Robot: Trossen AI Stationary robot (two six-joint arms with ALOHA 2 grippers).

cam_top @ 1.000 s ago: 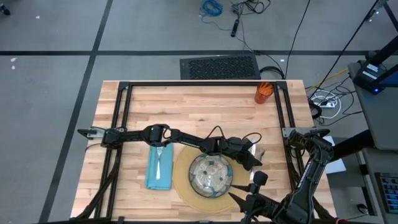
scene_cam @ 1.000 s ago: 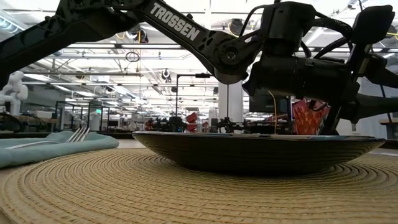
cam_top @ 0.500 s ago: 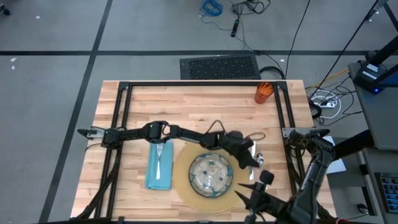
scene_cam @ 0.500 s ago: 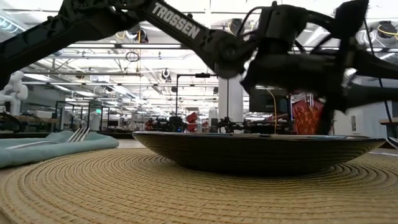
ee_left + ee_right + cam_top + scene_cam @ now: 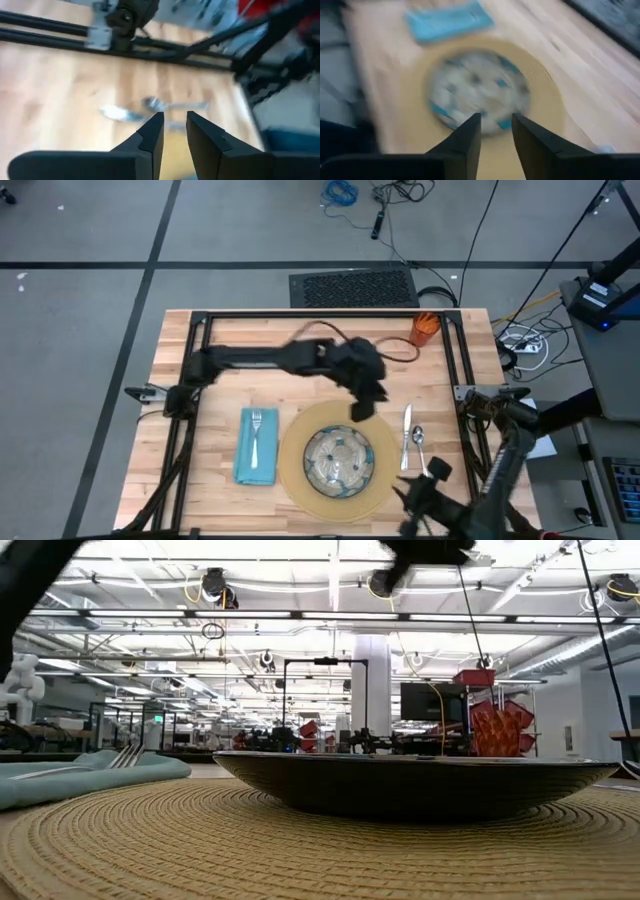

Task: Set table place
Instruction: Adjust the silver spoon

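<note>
Cup (image 5: 424, 329) left at far corner; my left gripper (image 5: 173, 131), jaws narrow, empty, well clear of knife (image 5: 406, 426), spoon (image 5: 419, 442), swinging away.

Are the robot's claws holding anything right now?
No. The left gripper and the right gripper each show an empty gap between their fingers. The knife and spoon lie on the table.

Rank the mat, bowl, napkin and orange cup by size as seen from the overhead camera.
1. mat
2. bowl
3. napkin, looking close to the bowl in area, so that order is unsure
4. orange cup, clearly smallest
</note>
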